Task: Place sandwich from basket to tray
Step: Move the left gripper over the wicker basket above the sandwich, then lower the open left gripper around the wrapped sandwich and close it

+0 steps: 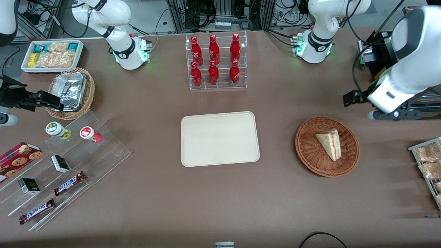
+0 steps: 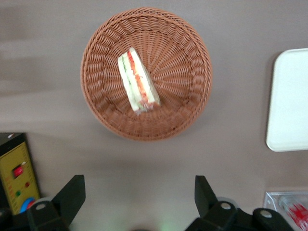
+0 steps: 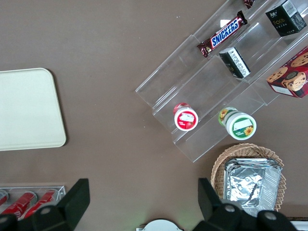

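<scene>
Brown table (image 1: pixel 275 193): sandwich (image 2: pixel 137 81) in basket (image 2: pixel 192 72), light, soft, wrap probably slippery; pinch bread faces. End effector (image 2: pixel 139 202) released, above table beside basket, farther from front camera.

You have even, diffuse overhead light across the brown table (image 1: pixel 137 206), bright and free of hard shadows. Your gripper (image 2: pixel 138 197) hangs above the table just beside the basket (image 2: pixel 192 106). Its dark fingers (image 2: pixel 72 197) are spread wide and look soft-edged, out of focus. The basket throws only a faint, blurred shadow toward the gripper. The wrist picture is slightly soft, and the sandwich (image 2: pixel 138 82) stripes smear a little. A weak green glow touches the table between the fingers. Well away from the gripper, toward the parked arm's end, the foil containers (image 1: pixel 70 90) glare.
</scene>
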### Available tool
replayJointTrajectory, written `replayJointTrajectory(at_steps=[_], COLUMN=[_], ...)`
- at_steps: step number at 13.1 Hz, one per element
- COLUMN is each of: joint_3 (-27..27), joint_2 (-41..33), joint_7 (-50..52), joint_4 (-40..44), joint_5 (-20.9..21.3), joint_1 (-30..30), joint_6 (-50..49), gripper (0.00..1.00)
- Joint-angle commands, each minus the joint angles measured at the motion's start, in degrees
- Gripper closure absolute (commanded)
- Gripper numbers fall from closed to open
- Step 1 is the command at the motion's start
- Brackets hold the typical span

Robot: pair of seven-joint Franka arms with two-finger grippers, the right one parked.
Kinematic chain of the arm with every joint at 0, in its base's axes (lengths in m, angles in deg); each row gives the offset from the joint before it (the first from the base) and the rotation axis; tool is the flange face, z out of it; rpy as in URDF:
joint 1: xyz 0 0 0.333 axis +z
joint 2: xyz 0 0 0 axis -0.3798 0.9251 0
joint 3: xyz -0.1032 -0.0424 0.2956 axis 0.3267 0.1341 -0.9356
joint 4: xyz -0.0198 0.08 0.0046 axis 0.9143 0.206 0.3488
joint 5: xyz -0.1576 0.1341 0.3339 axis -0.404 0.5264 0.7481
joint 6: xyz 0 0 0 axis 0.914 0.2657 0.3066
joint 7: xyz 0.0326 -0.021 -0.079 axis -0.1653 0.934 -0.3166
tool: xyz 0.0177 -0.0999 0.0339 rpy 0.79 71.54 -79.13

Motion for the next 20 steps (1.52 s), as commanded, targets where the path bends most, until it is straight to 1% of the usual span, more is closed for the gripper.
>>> replayJointTrajectory(at_steps=[1, 3, 7, 9, 11, 12, 15, 20], joint_3=[-1.7, -2.2, -2.3, -2.4, -2.3, -2.3, -2.3, -2.2], joint_2=[0.0, 2.7, 8.0, 8.7, 9.5, 10.1, 11.6, 14.5], joint_7=[-0.5, 0.4, 7.4, 13.8, 22.5, 24.6, 26.4, 26.4], joint_4=[-7.2, -8.2, -8.7, -10.8, -13.2, -13.6, -14.8, -15.7], joint_5=[0.0, 0.0, 0.0, 0.0, 0.0, 0.0, 0.0, 0.0], joint_1=[0.2, 0.2, 0.2, 0.2, 0.2, 0.2, 0.1, -0.1], joint_6=[9.2, 13.2, 18.5, 22.5, 26.8, 28.5, 30.7, 33.0], gripper=[0.00, 0.00, 0.00, 0.00, 0.00, 0.00, 0.00, 0.00])
